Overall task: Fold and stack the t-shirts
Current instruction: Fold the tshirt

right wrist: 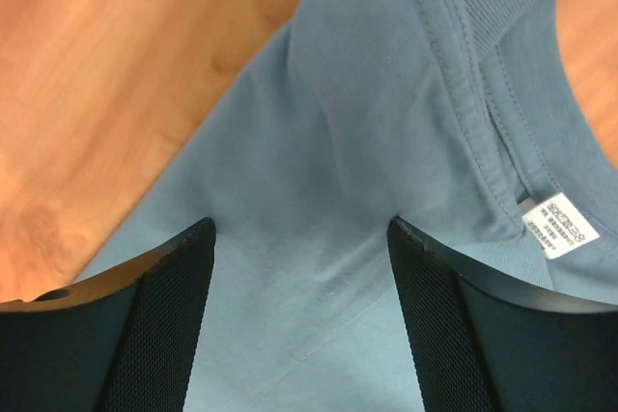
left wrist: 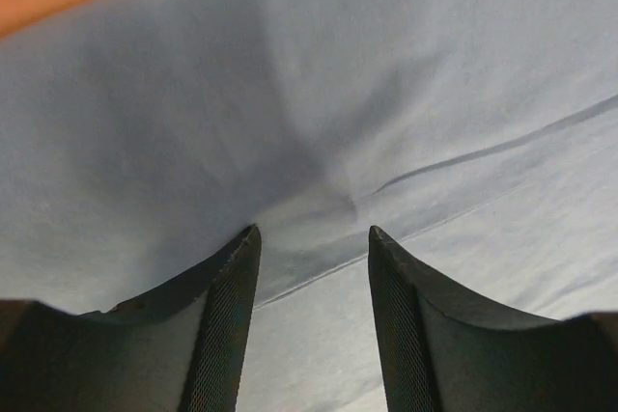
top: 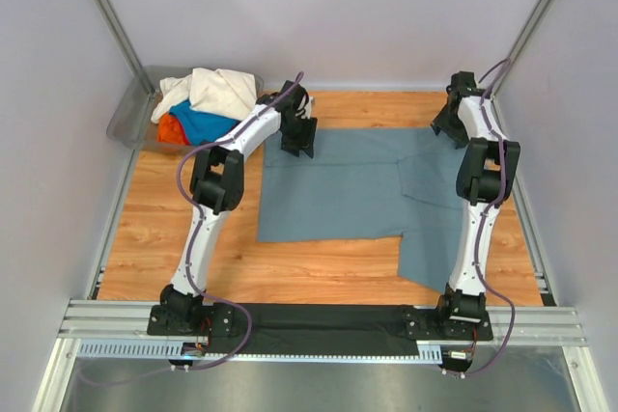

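**While both jaws rest parted on the far edge: grab risks**

As the overhead view shows, the grey-blue shirt [top: 357, 190] lies spread on the table [top: 164, 229], collar end to my right. The other shirts [top: 208, 103] are heaped in the bin [top: 130, 118], far left.

Left jaws: parted, tips down on the shirt's far-left corner, a small pucker between them, nothing gripped yet.

Right jaws: parted wide, just beside the collar [right wrist: 473, 36] and label [right wrist: 562, 227], holding nothing.

Risks, my judgement:
- Closing on one layer only would make the fold drag unevenly.
- A shallow left pinch could slip on the lift.
- The two sides lifting out of step would skew the shirt.
- The right jaws could snag the collar rib.
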Available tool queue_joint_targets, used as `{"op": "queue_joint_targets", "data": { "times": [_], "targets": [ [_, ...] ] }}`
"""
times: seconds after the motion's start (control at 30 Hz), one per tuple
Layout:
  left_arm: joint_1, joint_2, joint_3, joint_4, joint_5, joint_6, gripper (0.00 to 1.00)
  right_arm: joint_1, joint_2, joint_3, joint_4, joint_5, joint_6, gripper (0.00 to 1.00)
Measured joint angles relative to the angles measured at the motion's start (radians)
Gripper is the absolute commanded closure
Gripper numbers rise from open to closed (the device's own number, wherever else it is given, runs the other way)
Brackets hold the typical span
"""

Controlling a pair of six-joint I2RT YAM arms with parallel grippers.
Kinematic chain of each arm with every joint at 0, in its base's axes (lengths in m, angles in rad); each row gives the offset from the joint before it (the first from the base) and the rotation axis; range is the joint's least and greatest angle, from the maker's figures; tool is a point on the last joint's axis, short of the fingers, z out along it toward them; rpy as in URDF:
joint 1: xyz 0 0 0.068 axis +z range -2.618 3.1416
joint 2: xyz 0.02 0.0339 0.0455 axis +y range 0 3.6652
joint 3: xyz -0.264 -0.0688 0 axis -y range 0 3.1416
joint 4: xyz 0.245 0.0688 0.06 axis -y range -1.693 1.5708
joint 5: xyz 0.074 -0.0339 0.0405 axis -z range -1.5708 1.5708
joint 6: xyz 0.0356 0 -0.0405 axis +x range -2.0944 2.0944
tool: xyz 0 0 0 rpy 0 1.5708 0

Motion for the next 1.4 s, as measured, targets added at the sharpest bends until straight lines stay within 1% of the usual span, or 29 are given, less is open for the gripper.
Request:
{"op": "queue_joint_targets", "data": {
  "times": [0.13, 0.17, 0.2, 0.23, 0.33, 0.4, 0.47, 0.5, 0.53, 0.6, 0.63, 0.67, 0.7, 0.73, 0.8, 0.83, 0.93, 0.97, 1.03, 1.1, 1.23, 1.37, 1.4],
  "targets": [
    [0.011, 0.065, 0.105, -0.013, 0.008, 0.006, 0.40, -0.003, 0.076, 0.144, -0.032, -0.014, -0.042, 0.25],
    [0.011, 0.066, 0.106, -0.016, 0.011, 0.006, 0.39, -0.003, 0.086, 0.166, -0.040, -0.021, -0.051, 0.25],
    [0.011, 0.064, 0.106, -0.022, 0.011, 0.006, 0.29, -0.003, 0.090, 0.180, -0.045, -0.025, -0.060, 0.20],
    [0.010, 0.060, 0.104, -0.026, 0.012, 0.010, 0.26, -0.003, 0.090, 0.187, -0.057, -0.029, -0.064, 0.19],
    [0.002, -0.003, 0.034, -0.044, 0.003, 0.006, 0.26, -0.006, 0.073, 0.199, -0.121, -0.032, -0.069, 0.11],
    [-0.009, -0.103, -0.075, -0.061, -0.011, 0.005, 0.28, -0.012, -0.006, 0.102, -0.143, -0.035, -0.068, 0.10],
    [-0.021, -0.231, -0.197, -0.066, -0.016, -0.005, 0.30, -0.024, -0.140, -0.067, -0.158, -0.059, -0.061, 0.09],
    [-0.028, -0.324, -0.281, -0.061, -0.017, -0.013, 0.34, -0.035, -0.237, -0.178, -0.155, -0.083, -0.055, 0.09],
    [-0.032, -0.416, -0.360, -0.051, -0.018, -0.024, 0.36, -0.050, -0.349, -0.295, -0.169, -0.109, -0.047, 0.09],
    [-0.043, -0.589, -0.503, -0.040, -0.021, -0.046, 0.40, -0.075, -0.508, -0.425, -0.171, -0.142, -0.038, 0.10],
    [-0.045, -0.679, -0.582, -0.024, -0.021, -0.059, 0.43, -0.089, -0.597, -0.488, -0.172, -0.157, -0.033, 0.09],
    [-0.045, -0.765, -0.657, -0.015, -0.021, -0.076, 0.49, -0.097, -0.650, -0.520, -0.176, -0.166, -0.032, 0.10],
    [-0.042, -0.844, -0.727, -0.007, -0.021, -0.095, 0.51, -0.101, -0.722, -0.567, -0.166, -0.179, -0.031, 0.10],
    [-0.038, -0.906, -0.793, 0.004, -0.020, -0.114, 0.52, -0.100, -0.747, -0.589, -0.161, -0.185, -0.031, 0.10],
    [-0.023, -0.996, -0.917, 0.027, -0.015, -0.152, 0.53, -0.085, -0.841, -0.686, -0.150, -0.224, -0.032, 0.11],
    [-0.012, -1.026, -0.982, 0.037, -0.010, -0.176, 0.53, -0.077, -0.874, -0.733, -0.147, -0.239, -0.035, 0.12],
    [0.021, -1.055, -1.136, 0.044, -0.006, -0.239, 0.38, -0.061, -0.929, -0.830, -0.154, -0.272, -0.048, 0.11],
    [0.029, -1.057, -1.176, 0.044, -0.013, -0.260, 0.30, -0.061, -0.946, -0.857, -0.157, -0.283, -0.053, 0.11],
    [0.039, -1.073, -1.240, 0.043, -0.037, -0.299, 0.26, -0.062, -0.986, -0.900, -0.164, -0.292, -0.058, 0.10],
    [0.048, -1.102, -1.282, 0.048, -0.053, -0.343, 0.26, -0.062, -1.049, -0.948, -0.163, -0.298, -0.061, 0.09],
    [0.062, -1.158, -1.348, 0.099, -0.072, -0.431, 0.32, -0.062, -1.180, -1.012, -0.166, -0.303, -0.065, 0.09],
    [0.063, -1.125, -1.377, 0.155, -0.079, -0.489, 0.41, -0.066, -1.238, -1.040, -0.164, -0.299, -0.077, 0.08],
    [0.063, -1.105, -1.378, 0.168, -0.077, -0.499, 0.41, -0.070, -1.242, -1.051, -0.164, -0.298, -0.081, 0.09]
  ]
}}
